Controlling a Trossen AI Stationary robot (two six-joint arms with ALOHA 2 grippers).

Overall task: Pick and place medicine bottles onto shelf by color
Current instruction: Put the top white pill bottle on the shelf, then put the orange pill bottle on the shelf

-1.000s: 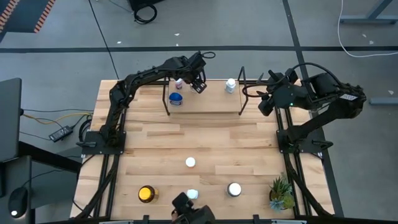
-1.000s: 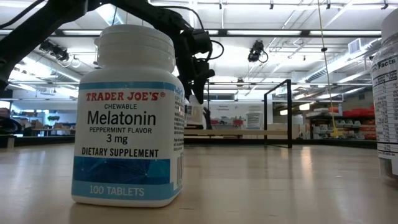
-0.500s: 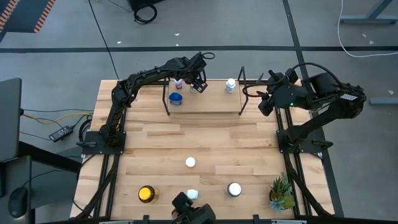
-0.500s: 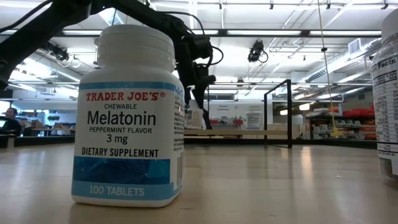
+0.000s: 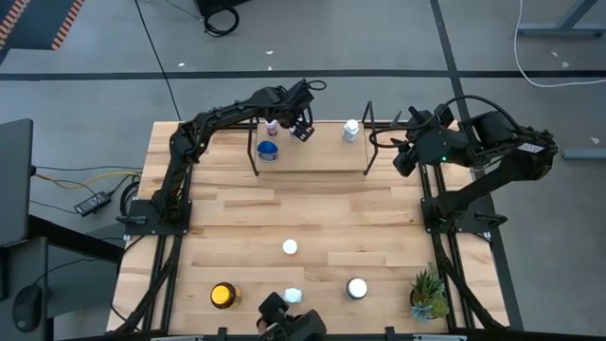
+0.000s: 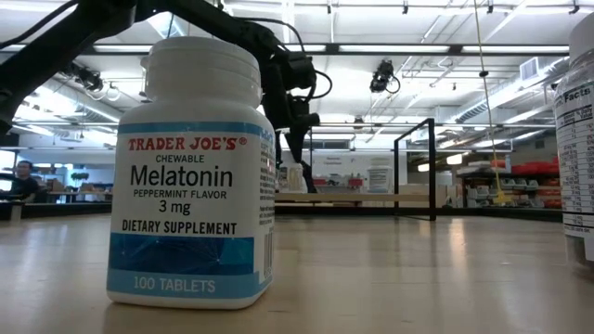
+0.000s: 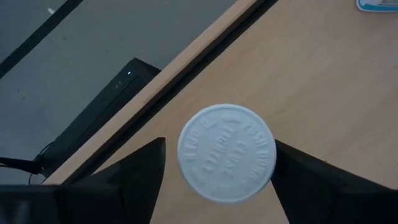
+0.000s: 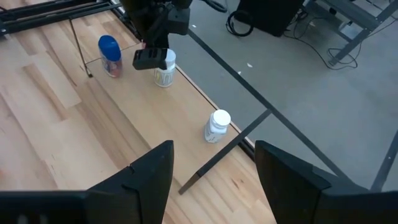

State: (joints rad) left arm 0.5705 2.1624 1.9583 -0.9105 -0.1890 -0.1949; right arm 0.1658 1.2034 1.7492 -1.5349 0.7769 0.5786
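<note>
A white-capped medicine bottle [image 7: 227, 152] stands upright on the shelf [image 5: 317, 159] near its far left corner, also seen in the right wrist view [image 8: 165, 70]. My left gripper [image 7: 221, 148] is open, slanting down over it from above, one finger on each side of the cap. A blue-lidded bottle [image 5: 268, 150] and another white-capped bottle [image 5: 351, 130] also stand on the shelf. My right gripper [image 8: 214, 168] hangs open and empty, raised beside the shelf's right end [image 5: 402, 153]. My left gripper comes at the white-capped bottle from above, slanting down, its fingers beside the cap's rim [image 7: 186, 155]. A gap shows between one finger [image 7: 140, 177] and the cap. Whether the other finger [image 7: 308, 177] touches the bottle, I cannot tell.
On the table's near half stand a white-capped bottle [image 5: 290, 247], an amber one [image 5: 223, 296], two more white ones [image 5: 293, 296] [image 5: 356, 288] and a potted plant [image 5: 428, 292]. A melatonin bottle [image 6: 190, 176] fills the low view's left. The table's middle is bare wood.
My left gripper has stayed over the shelf's far left corner and its fingers have spread a little apart around the white-capped bottle, which stays upright on the board.
</note>
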